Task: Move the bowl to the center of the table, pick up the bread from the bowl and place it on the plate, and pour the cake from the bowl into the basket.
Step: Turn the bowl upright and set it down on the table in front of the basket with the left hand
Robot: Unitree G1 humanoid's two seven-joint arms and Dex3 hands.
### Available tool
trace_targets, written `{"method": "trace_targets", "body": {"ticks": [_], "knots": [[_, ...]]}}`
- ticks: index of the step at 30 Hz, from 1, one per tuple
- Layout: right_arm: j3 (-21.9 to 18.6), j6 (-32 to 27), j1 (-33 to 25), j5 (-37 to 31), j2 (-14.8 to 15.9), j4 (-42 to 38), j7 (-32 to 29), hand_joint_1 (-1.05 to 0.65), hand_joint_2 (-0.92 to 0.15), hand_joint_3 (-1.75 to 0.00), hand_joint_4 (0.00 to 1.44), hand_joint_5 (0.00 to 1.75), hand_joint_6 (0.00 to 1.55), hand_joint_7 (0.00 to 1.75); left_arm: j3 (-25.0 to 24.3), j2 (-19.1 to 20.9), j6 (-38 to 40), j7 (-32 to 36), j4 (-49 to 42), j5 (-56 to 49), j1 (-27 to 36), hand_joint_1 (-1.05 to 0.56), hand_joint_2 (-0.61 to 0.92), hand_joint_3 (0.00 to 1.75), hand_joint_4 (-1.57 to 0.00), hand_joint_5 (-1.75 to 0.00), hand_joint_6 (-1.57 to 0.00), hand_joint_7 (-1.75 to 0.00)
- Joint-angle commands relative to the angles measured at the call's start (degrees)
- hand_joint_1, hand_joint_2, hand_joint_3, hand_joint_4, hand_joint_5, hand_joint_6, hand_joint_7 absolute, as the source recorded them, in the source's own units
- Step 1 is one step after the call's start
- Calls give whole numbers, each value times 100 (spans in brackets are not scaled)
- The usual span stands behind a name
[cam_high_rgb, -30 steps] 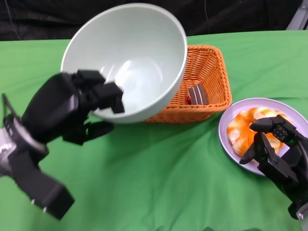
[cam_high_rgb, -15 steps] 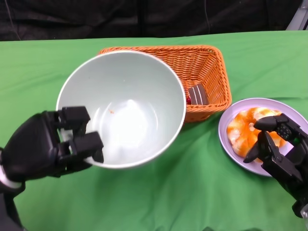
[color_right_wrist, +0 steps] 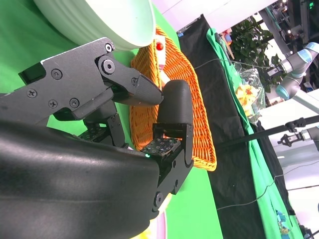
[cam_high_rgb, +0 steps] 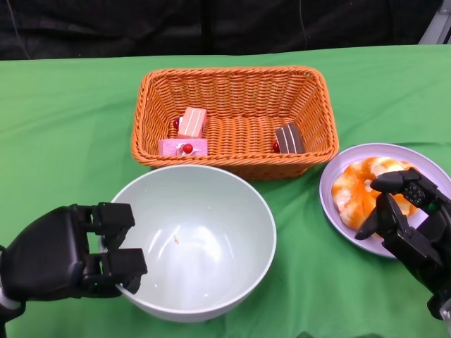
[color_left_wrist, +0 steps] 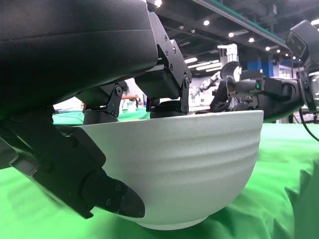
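Since the cake [cam_high_rgb: 187, 134] lies in the basket [cam_high_rgb: 310, 91] and the bread [cam_high_rgb: 363, 186] on the plate [cam_high_rgb: 331, 204], you only set the bowl down and release: your left hand [cam_high_rgb: 74, 253] grips the upright, empty bowl [cam_high_rgb: 201, 243]; the right hand [cam_high_rgb: 409, 222] hovers closed, holding nothing.

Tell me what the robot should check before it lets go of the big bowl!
1. Bowl sits flat on the table: not yet; in the left wrist view its base is just above the green cloth.
2. Bowl is emptied: ok, only a tiny crumb is left inside.
3. Cakes are in the basket: ok; the pink cakes and the brown cake lie inside.
4. Bread is on the plate: ok.
5. Left hand has a grip on the bowl: ok, its fingers clamp the rim.
6. Right hand is out of the bowl's way: ok; it is over the plate, holding nothing.
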State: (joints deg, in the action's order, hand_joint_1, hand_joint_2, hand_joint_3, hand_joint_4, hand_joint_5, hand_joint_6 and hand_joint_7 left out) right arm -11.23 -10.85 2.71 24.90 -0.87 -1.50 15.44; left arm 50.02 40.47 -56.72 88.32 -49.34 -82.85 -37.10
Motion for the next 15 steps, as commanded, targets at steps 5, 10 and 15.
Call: {"method": "trace_targets", "body": {"ticks": [5,10,15], "knots": [[-75,10,28,88,89,44,20,-15,-70,-91,68,175,59,148,257,-46,154,418,-286,57,-66,2,42,73,-84,-175,-67,-175],[-74,-28,3,88,81,112,-25,-15,-70,-91,68,174,60,148,470,-208,315,418,-544,47,-133,-4,56,51,-84,-175,-67,-175],[-69,11,-9,62,96,96,1,-15,-71,-90,68,174,59,147,591,-412,380,201,-844,145,-206,-10,70,31,-82,-175,-64,-175]]}}
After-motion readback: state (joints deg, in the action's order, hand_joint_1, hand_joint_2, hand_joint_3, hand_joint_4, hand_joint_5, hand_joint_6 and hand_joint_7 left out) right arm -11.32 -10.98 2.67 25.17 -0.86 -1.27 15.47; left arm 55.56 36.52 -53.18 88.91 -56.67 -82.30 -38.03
